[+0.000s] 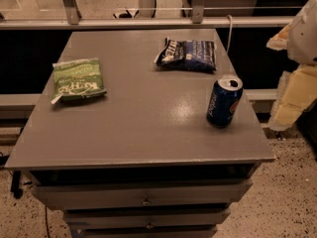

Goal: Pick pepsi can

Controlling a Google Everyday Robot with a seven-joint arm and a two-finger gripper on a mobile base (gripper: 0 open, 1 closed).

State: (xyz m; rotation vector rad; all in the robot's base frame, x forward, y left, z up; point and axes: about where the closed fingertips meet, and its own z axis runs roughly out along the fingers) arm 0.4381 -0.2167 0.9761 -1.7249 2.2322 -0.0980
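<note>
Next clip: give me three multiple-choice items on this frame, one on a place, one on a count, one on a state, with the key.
1. Where on the table does the pepsi can stand? A near its right edge; B at its left edge; C dead centre.
2. How many chip bags lie there? A one; B two; C four.
3. The can and the hand: A clamped together; B can tipped beneath it; C can upright, hand apart.
Key: 1 A, it stands by the right edge. 2 B, one green bag, one blue bag. 3 C, it stands upright; the hand is off the table's right side, apart from it.
</note>
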